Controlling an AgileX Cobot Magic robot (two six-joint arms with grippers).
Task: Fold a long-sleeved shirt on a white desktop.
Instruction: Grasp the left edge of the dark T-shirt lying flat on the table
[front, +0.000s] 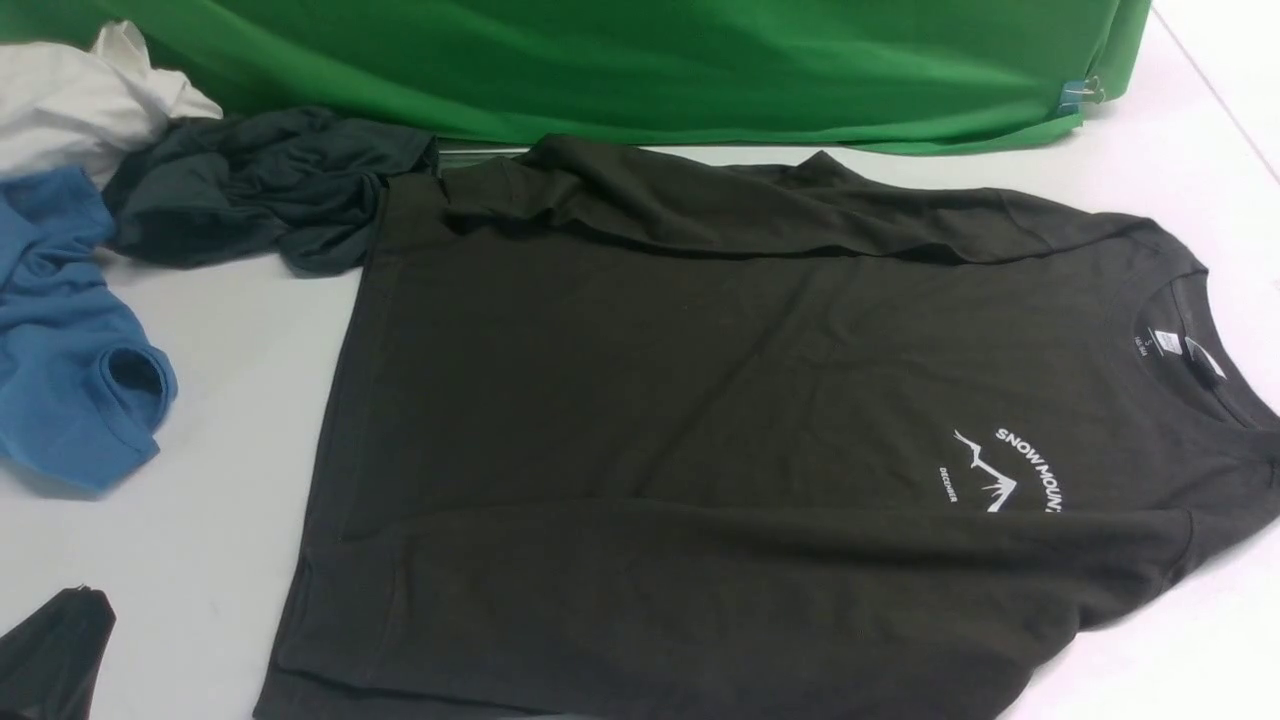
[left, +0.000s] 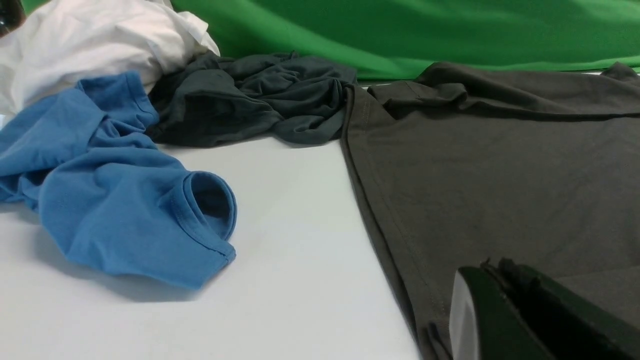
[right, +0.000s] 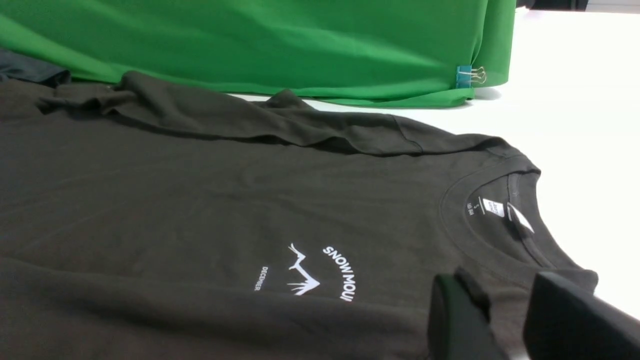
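Note:
The long-sleeved shirt (front: 700, 380) lies spread flat on the white desktop (front: 230, 330), collar to the right and hem to the left. Both sleeves are folded across its body, and the white mountain print (front: 1000, 470) faces up. My left gripper (front: 70, 610) is raised at the near left, over bare desktop apart from the hem. In the left wrist view this gripper (left: 492, 265) is shut with nothing in it, the shirt (left: 500, 175) behind it. My right gripper (right: 500, 280) is open by the near shoulder beside the collar (right: 500, 210); it is out of the front view.
A blue garment (front: 70, 340), a slate-grey garment (front: 260, 190) and a white garment (front: 70, 100) are heaped at the far left, the grey one touching the shirt's far hem corner. The green backdrop (front: 650, 60) runs along the back, held by a binder clip (front: 1085, 92).

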